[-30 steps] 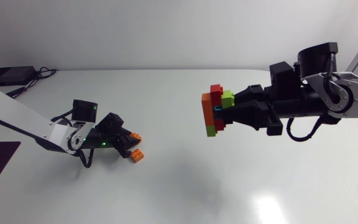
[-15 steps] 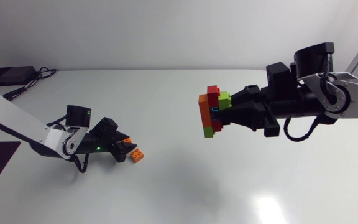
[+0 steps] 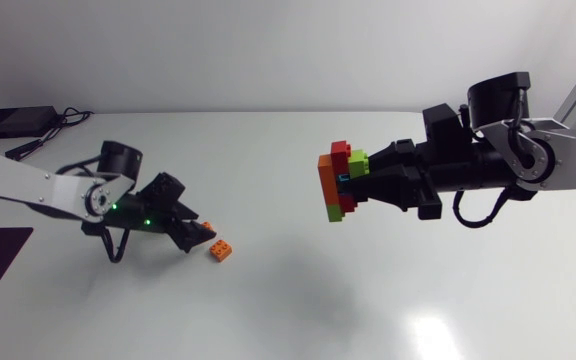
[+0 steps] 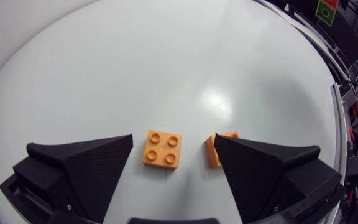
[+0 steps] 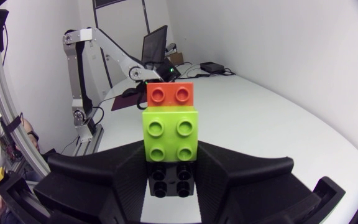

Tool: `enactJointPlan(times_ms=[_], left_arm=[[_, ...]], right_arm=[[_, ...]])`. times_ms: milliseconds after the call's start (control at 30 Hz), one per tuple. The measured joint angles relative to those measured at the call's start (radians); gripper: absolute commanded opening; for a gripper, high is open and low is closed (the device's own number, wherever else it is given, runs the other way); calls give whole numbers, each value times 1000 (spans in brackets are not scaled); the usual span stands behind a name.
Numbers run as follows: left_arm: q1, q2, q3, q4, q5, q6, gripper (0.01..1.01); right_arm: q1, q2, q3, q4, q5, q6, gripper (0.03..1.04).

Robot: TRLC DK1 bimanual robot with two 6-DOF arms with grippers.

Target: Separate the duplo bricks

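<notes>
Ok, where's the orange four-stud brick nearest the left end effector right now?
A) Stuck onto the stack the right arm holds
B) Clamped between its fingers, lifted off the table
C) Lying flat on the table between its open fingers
C: the left wrist view shows the orange four-stud brick studs-up on the table, between the left end effector's spread fingers, with neither finger clamping it.
</notes>
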Motion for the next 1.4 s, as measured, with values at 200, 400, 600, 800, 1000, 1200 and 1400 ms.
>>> enactJointPlan(times_ms=[200, 400, 600, 800, 1000, 1200, 1400], left_arm=[[-82, -92, 320, -351, 1, 121, 944], [-168, -41, 596, -677, 28, 273, 941], [-261, 33, 695, -872, 58, 375, 911], [-289, 115, 800, -1043, 152, 449, 910], [-295, 159, 898, -1170, 263, 512, 911], [-329, 193, 929, -1214, 323, 540, 911], [-342, 205, 928, -1249, 349, 572, 910]], right_arm=[[0, 5, 22, 0, 6, -5, 156], [1, 13, 24, -59, 6, -86, 156], [7, 35, 24, -130, 6, -191, 156], [7, 64, 29, -198, 7, -270, 156], [33, 79, 31, -201, 6, -283, 156], [68, 97, 31, -194, 7, -282, 156], [92, 99, 32, -71, 29, -188, 156]])
